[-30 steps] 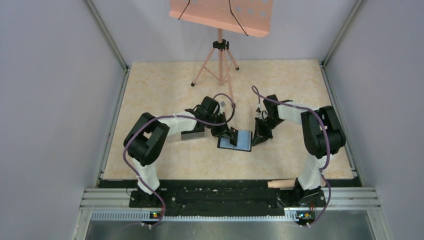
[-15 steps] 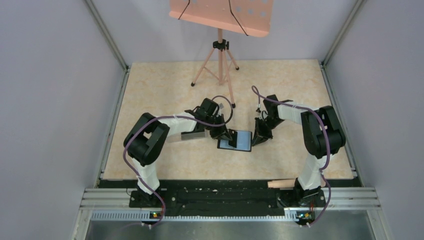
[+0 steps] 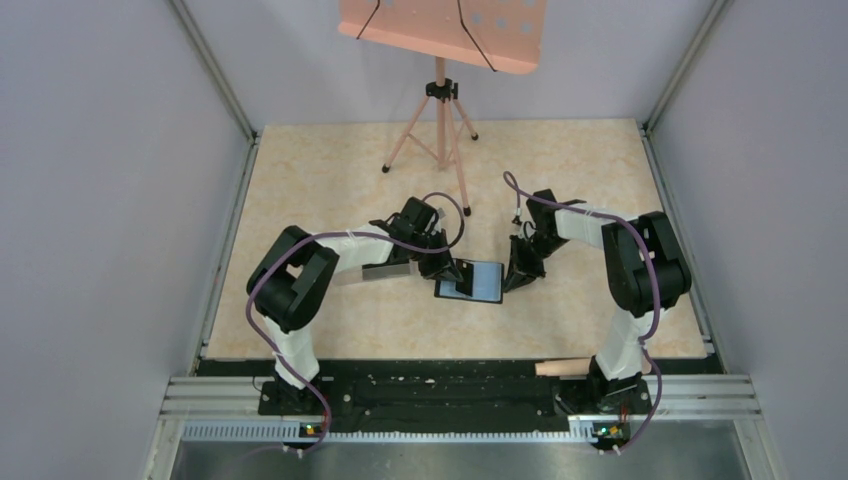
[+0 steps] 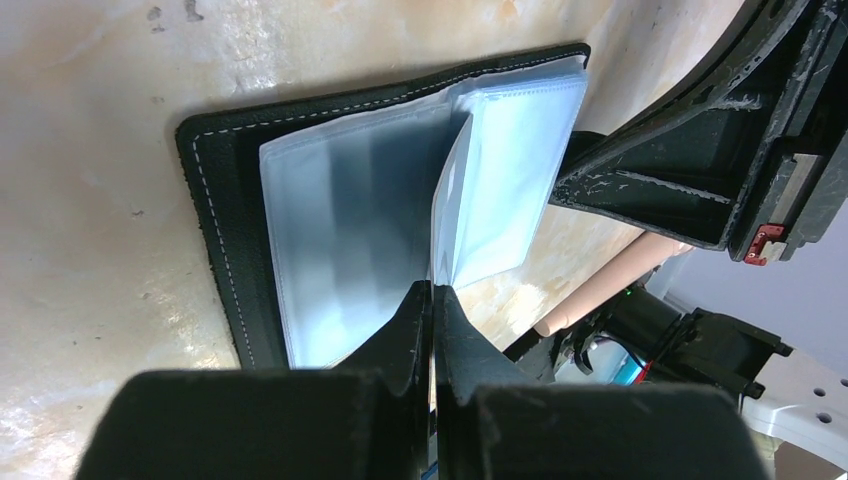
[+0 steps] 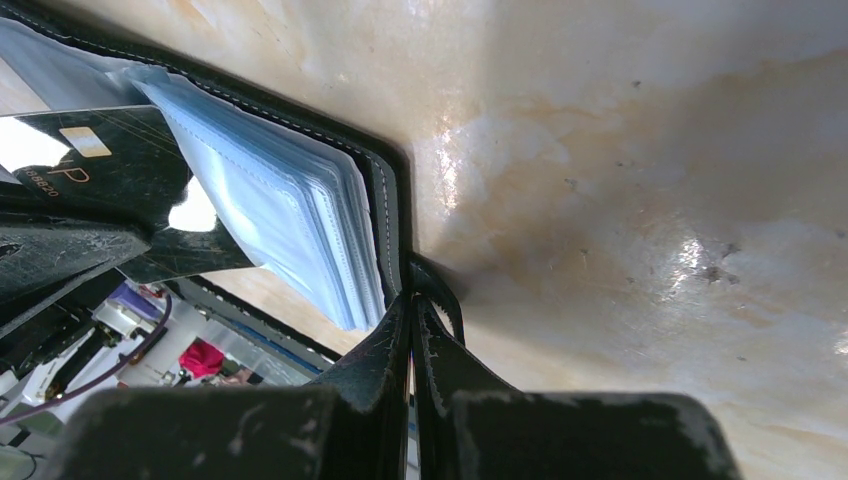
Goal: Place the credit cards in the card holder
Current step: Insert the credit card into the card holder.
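Note:
The card holder (image 3: 480,284) lies open on the table between both grippers, its bluish clear sleeves (image 4: 350,210) fanned out. My left gripper (image 3: 452,268) is shut on a black credit card (image 5: 100,170) with a gold chip, held at the sleeves. In the left wrist view the gripper (image 4: 433,287) is at the near edge of the sleeves and the card is edge-on, barely visible. My right gripper (image 3: 516,276) is shut on the card holder's right edge by the snap tab (image 5: 445,295), fingertips pinched together (image 5: 411,300). No other cards show.
A pink music stand on a tripod (image 3: 440,120) stands at the back. A clear box (image 3: 386,264) sits under the left forearm. A wooden dowel (image 3: 563,367) lies at the near edge by the right base. Grey walls close both sides.
My left gripper has edged slightly down and towards the card holder with the card. The right arm and the card holder have hardly moved.

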{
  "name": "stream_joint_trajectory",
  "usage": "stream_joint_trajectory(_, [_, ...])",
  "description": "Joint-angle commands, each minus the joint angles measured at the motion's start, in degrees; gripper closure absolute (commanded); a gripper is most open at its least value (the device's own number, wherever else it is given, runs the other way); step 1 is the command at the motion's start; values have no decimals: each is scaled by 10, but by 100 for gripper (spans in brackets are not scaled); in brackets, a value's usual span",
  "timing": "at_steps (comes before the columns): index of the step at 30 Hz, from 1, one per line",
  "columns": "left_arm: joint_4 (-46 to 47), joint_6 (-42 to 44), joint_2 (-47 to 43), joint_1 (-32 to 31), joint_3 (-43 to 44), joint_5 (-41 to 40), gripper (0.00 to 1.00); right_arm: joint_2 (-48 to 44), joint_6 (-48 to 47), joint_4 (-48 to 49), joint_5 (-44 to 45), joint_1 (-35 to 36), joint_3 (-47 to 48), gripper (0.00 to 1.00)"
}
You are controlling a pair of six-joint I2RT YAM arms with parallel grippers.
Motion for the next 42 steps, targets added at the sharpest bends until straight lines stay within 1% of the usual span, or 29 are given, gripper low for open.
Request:
stream_joint_trajectory(1, [-44, 5, -22, -1, -7, -31, 100, 13, -14, 11, 18, -2, -9, 100])
stream_joint_trajectory(8, [-42, 8, -21, -1, -11, -27, 100, 13, -15, 10, 18, -3, -11, 100])
stream_joint_trajectory(19, [40, 9, 2, -6, -15, 59, 100, 12, -15, 11, 16, -2, -11, 100])
stream_joint_trajectory(26, [56, 9, 16, -14, -10, 82, 100, 12, -17, 11, 14, -2, -11, 100])
stream_joint_trajectory(28, [48, 9, 22, -16, -4, 81, 100, 12, -16, 10, 14, -2, -11, 100])
stream_joint_trajectory(33, [-12, 12, 30, -18, 14, 51, 100, 10, -15, 11, 15, -2, -14, 100])
stream_joint_trajectory(39, [-62, 16, 24, -21, 29, 12, 100, 8, -11, 11, 15, -2, -12, 100])
stream_joint_trajectory(42, [-68, 15, 17, -22, 30, 0, 100, 2, -5, 15, 13, -2, -14, 100])
